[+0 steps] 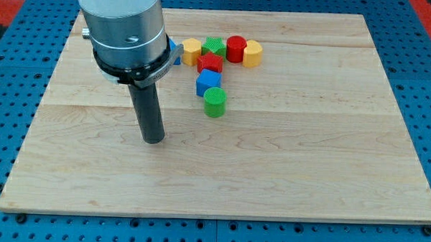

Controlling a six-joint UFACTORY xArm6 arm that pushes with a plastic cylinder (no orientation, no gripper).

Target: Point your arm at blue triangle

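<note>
Wooden board (307,174) is sitting on blue pegboard. You're resting my tip (153,140) on bare wood, no gripper to open or close. Blue triangle (175,52) is peeking out beside the yellow block (191,50), mostly hidden behind the arm. You're best sliding toward that yellow block, stopping short.

I count eight small blocks, all clustered toward the top of the wooden board (271,173). Two yellow: a hexagonal yellow block (191,50) and a rounded yellow block (253,53). Two green: a green star (214,46), a green cylinder (215,102). Two red: a red cylinder (236,48), a red star (209,62). Two blue: a blue cube (208,83), and a blue piece (175,52) mostly hidden behind the arm, shape unclear.
</note>
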